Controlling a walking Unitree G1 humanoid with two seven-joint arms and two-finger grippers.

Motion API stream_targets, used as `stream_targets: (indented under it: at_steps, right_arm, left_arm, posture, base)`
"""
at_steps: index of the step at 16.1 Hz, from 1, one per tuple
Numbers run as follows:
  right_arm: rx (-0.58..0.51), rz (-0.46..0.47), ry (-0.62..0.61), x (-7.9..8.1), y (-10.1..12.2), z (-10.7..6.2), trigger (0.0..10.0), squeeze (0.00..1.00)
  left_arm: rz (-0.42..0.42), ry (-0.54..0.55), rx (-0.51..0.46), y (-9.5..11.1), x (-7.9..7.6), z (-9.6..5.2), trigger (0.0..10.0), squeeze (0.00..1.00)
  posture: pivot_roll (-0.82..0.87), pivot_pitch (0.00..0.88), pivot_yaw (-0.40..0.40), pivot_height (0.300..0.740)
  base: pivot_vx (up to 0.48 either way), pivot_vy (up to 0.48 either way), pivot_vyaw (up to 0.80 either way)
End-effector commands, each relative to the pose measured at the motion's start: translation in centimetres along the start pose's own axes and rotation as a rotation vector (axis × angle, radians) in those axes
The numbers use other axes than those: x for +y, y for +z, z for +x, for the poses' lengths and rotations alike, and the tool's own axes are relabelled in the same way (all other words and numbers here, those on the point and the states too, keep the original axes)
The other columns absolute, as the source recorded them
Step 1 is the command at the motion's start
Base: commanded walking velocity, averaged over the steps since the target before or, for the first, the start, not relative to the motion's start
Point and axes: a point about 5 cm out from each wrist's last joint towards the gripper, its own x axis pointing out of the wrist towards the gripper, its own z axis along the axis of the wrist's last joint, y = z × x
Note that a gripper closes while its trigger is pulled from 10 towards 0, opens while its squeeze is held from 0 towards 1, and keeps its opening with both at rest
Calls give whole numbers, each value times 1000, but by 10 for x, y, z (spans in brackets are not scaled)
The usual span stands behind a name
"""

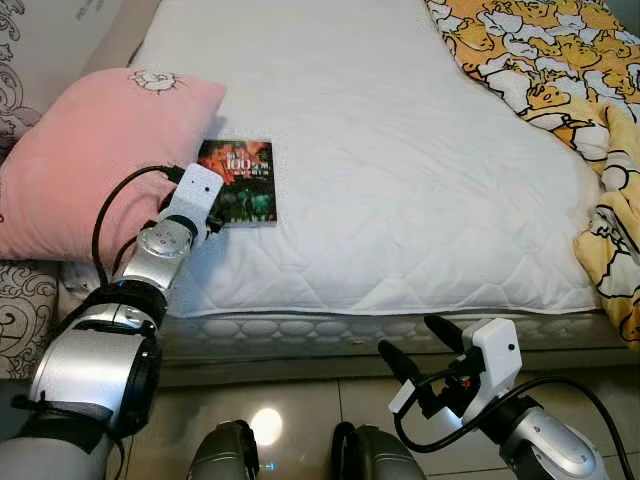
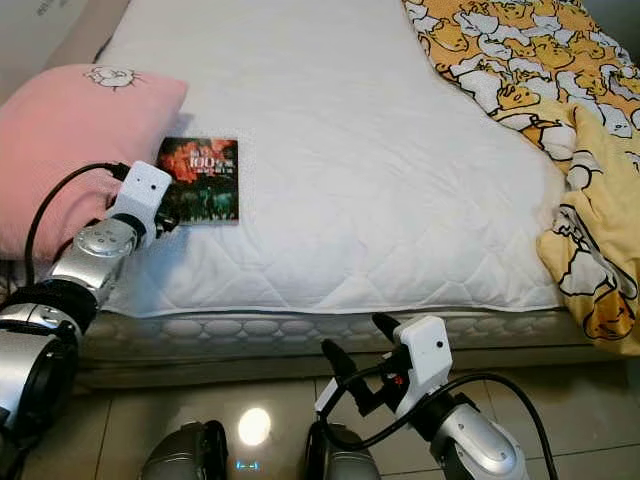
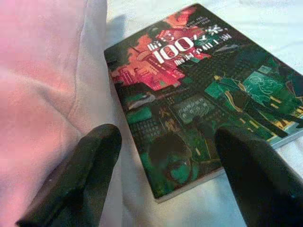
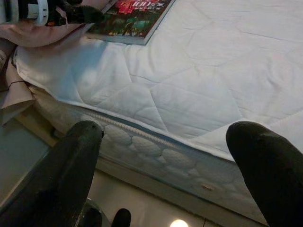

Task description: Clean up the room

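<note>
Lying flat on the white bed (image 1: 400,180), the book (image 1: 240,182) sits at ten o'clock, just beside the pink pillow (image 1: 95,170). Left gripper (image 3: 165,156) hovers at its near edge, jaws spread. Right gripper (image 1: 420,350) hangs at five o'clock over the floor (image 1: 300,410), jaws spread.

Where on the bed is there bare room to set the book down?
The widest free patch is the white mattress between the book and the yellow duck blanket, down to the front edge. It is crowded on the robot's left, where the left gripper, fingers open, reaches the book beside the pink pillow.
</note>
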Motion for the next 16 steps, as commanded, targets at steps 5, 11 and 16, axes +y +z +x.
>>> stream_targets:
  at_steps: [5,11,16]
  right_arm:
    - [10,4,-6,-2,-1,-1,10000,0]
    - [-201,-10,-168,-23,28,34,10000,0]
    - [-291,-6,-179,-22,40,56,10000,0]
  left_arm:
    - [65,32,-35,-1,12,-4,10000,1000]
    - [-313,114,-403,53,3,-35,10000,0]
    - [-431,144,-386,17,-25,-89,10000,0]
  posture:
    - [-136,181,-98,710]
    - [-23,38,-49,710]
    - [59,0,-48,710]
  base:
    - [0,0,0]
    - [0,0,0]
    - [0,0,0]
